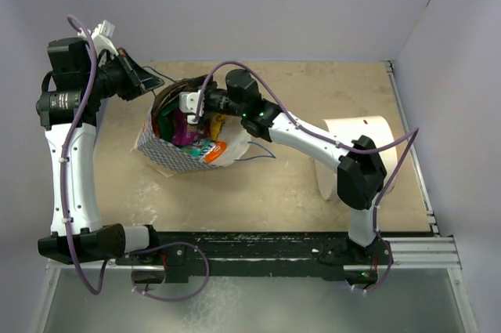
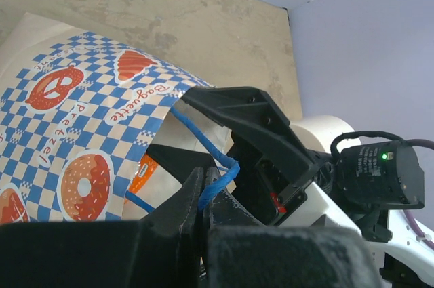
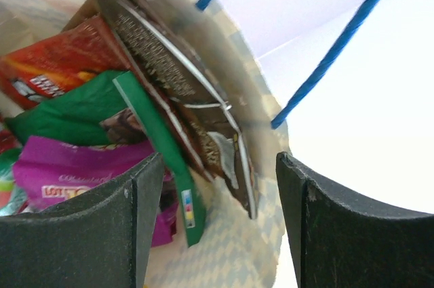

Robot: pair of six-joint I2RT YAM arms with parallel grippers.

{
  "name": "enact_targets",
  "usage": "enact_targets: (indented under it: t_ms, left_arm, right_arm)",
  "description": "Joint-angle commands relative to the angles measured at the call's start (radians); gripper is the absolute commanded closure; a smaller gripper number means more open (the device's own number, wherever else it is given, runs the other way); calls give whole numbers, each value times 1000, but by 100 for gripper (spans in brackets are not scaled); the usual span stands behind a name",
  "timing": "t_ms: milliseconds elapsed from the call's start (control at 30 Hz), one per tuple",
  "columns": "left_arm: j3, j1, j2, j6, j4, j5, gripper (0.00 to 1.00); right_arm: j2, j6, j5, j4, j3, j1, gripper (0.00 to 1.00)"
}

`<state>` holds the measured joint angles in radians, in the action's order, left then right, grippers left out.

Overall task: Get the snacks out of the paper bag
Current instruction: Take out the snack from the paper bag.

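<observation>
The paper bag (image 1: 182,154), white with blue checks and orange logos, lies on the table with its mouth up toward the back; it also shows in the left wrist view (image 2: 74,125). My left gripper (image 2: 202,200) is shut on the bag's blue string handle (image 2: 220,176) at the bag's back left rim (image 1: 149,82). My right gripper (image 1: 190,110) is open at the bag's mouth, its fingers (image 3: 139,220) spread inside the opening. Inside lie snacks: a dark brown packet (image 3: 173,91), a green one (image 3: 74,108), a magenta one (image 3: 81,169) and a red-orange one (image 3: 57,64).
A plain white cylinder (image 1: 356,153) stands on the right of the table beside my right arm's elbow. White walls close the back and right sides. A second blue handle string (image 1: 254,157) trails right of the bag.
</observation>
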<state>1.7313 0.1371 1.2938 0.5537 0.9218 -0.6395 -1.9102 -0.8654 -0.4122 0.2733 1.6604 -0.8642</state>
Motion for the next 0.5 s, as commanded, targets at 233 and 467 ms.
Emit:
enact_targets:
  t_ms: [233,467]
  left_arm:
    - [82,-2,1,-35,-8,-91,100]
    - [104,-5,15,-44,20,-109,100]
  right_arm:
    - [-99,-21,-55,65,166,8,45]
    - [-139,-9,-72,99,179,8,49]
